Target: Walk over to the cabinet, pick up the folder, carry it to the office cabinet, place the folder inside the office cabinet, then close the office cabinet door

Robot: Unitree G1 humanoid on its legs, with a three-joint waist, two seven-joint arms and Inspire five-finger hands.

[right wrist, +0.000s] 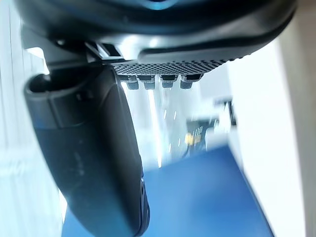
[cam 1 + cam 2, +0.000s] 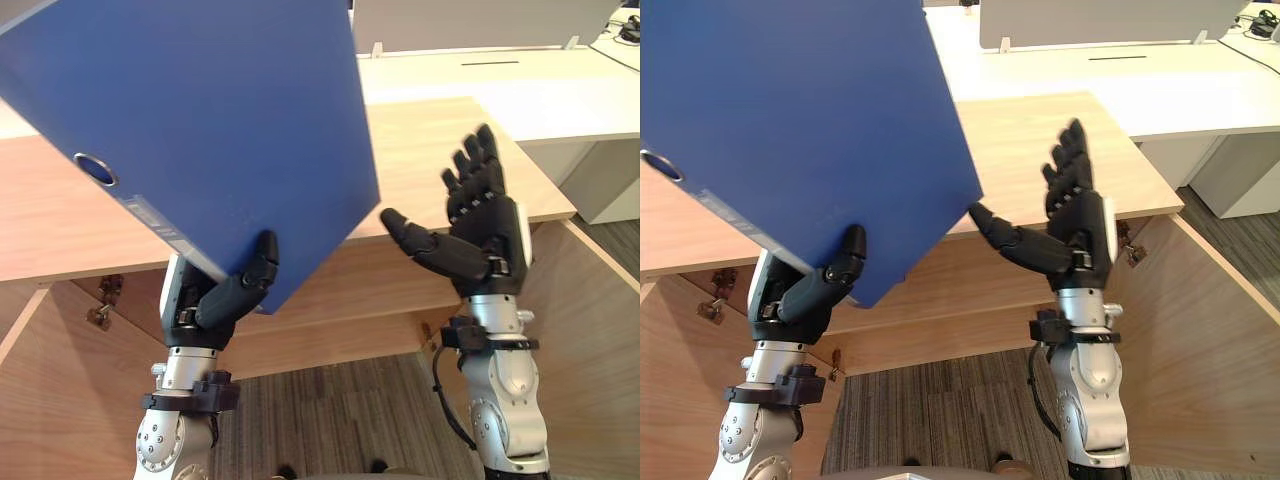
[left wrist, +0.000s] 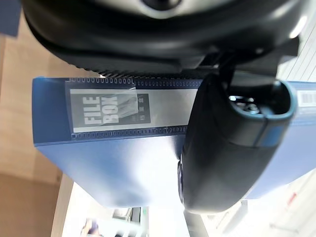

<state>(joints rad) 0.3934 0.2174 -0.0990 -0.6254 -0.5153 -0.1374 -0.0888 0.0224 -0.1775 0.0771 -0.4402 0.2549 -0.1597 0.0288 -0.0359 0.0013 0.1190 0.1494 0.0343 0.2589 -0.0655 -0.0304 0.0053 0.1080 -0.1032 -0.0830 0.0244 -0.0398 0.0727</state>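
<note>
Clutching one folder [image 2: 200, 120], left hand [image 2: 228, 298]

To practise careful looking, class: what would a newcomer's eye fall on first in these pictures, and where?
A large blue folder, tilted, looms at the upper left, gripped at its lower edge by the left hand. Beside it the right hand is raised open, thumb toward the folder's corner. Behind both stands a light wooden cabinet with its doors open.

Blue folder [image 2: 200, 130], tilted over the wooden cabinet [image 2: 440, 150], ringed spine lower left, bottom edge in left hand [image 2: 228, 300]
</note>
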